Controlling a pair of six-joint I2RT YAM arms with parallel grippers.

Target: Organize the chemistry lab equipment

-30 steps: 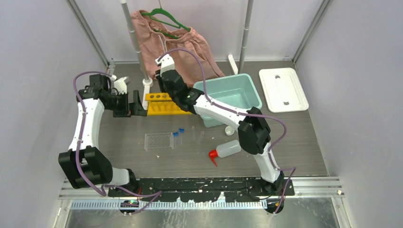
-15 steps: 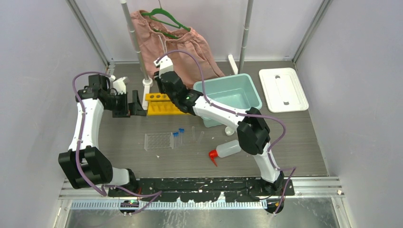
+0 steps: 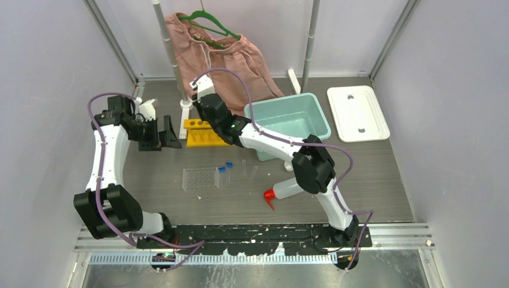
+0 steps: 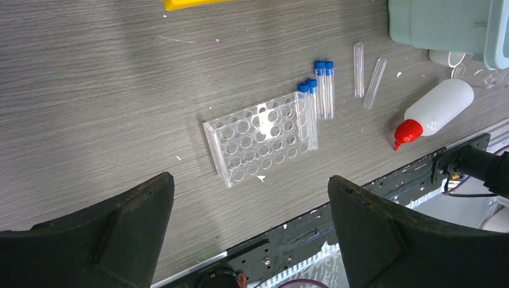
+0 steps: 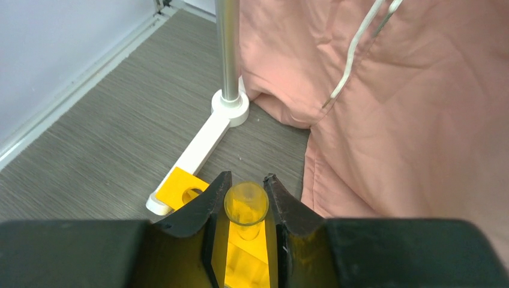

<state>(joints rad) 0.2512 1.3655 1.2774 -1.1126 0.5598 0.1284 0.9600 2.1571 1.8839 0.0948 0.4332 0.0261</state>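
My right gripper (image 5: 247,177) is shut on a clear glass tube (image 5: 246,204), held upright over the left end of the yellow rack (image 5: 180,186). In the top view this gripper (image 3: 207,114) is above the rack (image 3: 207,137). My left gripper (image 3: 167,133) is open and empty, just left of the yellow rack. Its wrist view shows the gripper (image 4: 251,180) above the clear rack (image 4: 264,139), with blue-capped vials (image 4: 324,87), two clear tubes (image 4: 366,72), the white squeeze bottle with red nozzle (image 4: 435,108) and a tiny white cup (image 4: 447,58) lying around it.
A teal bin (image 3: 312,108) stands right of the yellow rack, with a white lid (image 3: 358,113) further right. Pink shorts on a green hanger (image 3: 222,54) hang from a stand whose pole (image 3: 171,54) and white foot (image 3: 186,103) are behind the rack.
My right gripper has moved slightly down with the tube, over the yellow rack's left end. My left gripper has drawn slightly left, away from the rack.
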